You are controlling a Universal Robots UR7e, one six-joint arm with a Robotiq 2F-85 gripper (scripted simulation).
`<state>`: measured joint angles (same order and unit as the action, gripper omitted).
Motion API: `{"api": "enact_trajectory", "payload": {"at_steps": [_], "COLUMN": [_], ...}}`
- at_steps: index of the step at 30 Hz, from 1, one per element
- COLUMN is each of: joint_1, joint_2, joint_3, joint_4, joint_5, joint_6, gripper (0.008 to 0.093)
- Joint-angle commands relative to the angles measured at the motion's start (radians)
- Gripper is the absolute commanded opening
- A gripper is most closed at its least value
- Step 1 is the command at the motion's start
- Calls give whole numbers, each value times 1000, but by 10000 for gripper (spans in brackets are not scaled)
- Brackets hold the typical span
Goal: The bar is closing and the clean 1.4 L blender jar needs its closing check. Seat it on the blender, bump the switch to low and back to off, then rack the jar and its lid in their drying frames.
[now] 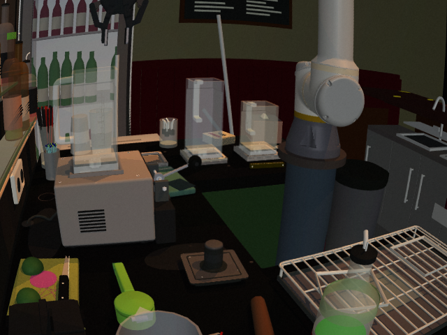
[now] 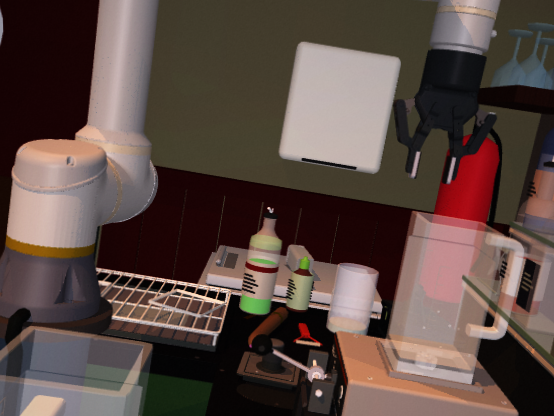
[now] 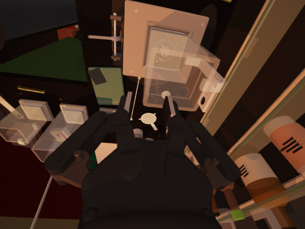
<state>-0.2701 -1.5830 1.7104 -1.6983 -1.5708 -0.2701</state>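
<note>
On the left of the counter the clear blender jar (image 1: 92, 119) (image 2: 442, 295) (image 3: 172, 71) stands upright on the beige blender base (image 1: 104, 198) (image 2: 405, 380) (image 3: 160, 41), with its handle (image 2: 505, 285) on the shelf side. The switch lever (image 1: 177, 169) (image 2: 285, 357) (image 3: 98, 37), tipped with a black ball, sticks out from the side of the base. A black lid (image 1: 213, 258) with a round knob sits on a square pad in front of the base. Two other clear jars (image 1: 204, 119) stand on pads farther back. My gripper (image 1: 117, 23) (image 2: 434, 167) (image 3: 148, 103) hangs well above the seated jar, open and empty.
The white wire drying rack (image 1: 375, 274) (image 2: 160, 305) with its frames lies at the near right, beside the arm's pedestal (image 1: 310, 202). Bottles (image 2: 260, 267) and a glass (image 2: 350, 300) stand behind the blender. A shelf of bottles (image 3: 259, 138) runs close beside the jar.
</note>
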Motion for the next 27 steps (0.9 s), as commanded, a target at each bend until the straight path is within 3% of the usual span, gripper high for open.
{"api": "enact_trajectory", "payload": {"at_steps": [1, 18, 27], "joint_1": [0, 0, 0], "joint_2": [0, -1, -1], "joint_3": [0, -1, -1], "joint_4": [0, 0, 0], "joint_5": [0, 0, 0], "joint_6": [0, 0, 0], "gripper": [480, 485, 665]}}
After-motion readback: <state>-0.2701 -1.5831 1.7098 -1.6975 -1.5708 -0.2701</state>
